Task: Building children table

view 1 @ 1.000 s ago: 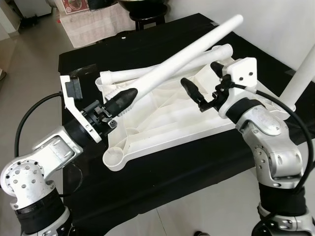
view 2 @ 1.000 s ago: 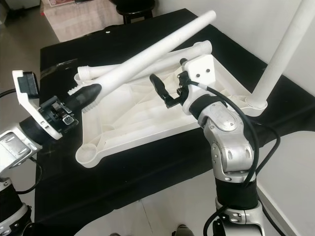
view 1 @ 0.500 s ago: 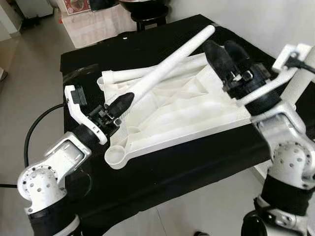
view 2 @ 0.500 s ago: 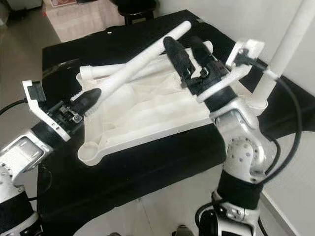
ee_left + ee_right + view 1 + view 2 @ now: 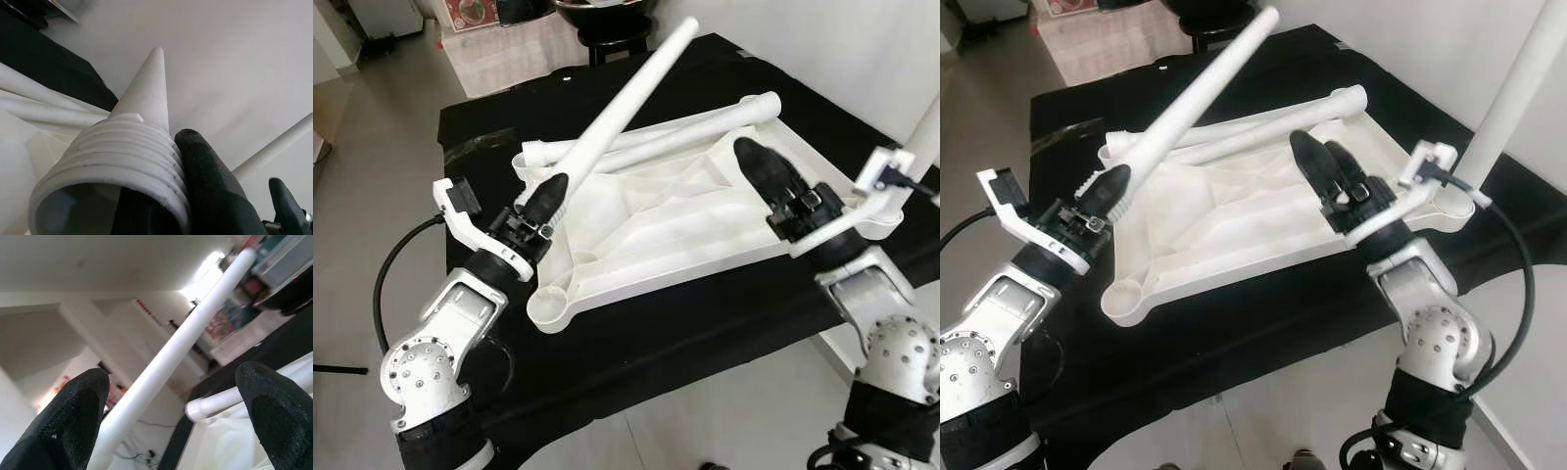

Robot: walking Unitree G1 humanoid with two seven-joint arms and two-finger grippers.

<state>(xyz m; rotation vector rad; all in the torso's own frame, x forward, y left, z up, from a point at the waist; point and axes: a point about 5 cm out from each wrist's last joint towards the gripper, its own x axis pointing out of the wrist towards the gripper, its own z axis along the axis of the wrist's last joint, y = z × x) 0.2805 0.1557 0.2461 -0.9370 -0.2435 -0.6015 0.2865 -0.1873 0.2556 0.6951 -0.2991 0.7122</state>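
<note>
A white plastic tabletop [image 5: 685, 211] lies upside down on a black cloth. My left gripper [image 5: 546, 199] is shut on the threaded end of a long white table leg [image 5: 622, 110], which slants up and away over the tabletop. The leg's ribbed thread [image 5: 115, 169] sits against one black finger. Another white leg [image 5: 695, 127] lies along the tabletop's far edge. A third leg [image 5: 1518, 88] stands upright in the right corner socket. My right gripper [image 5: 769, 176] hovers open over the tabletop's right side, holding nothing.
The black cloth [image 5: 636, 323] covers a low platform with its front edge near me. An empty round corner socket [image 5: 546, 308] sits at the tabletop's near left. A dark stool [image 5: 612, 29] and a patterned mat stand beyond. A white wall rises on the right.
My left gripper has tilted the held leg steeper, its far end swinging up and left. My right gripper has turned over the tabletop's right side.
</note>
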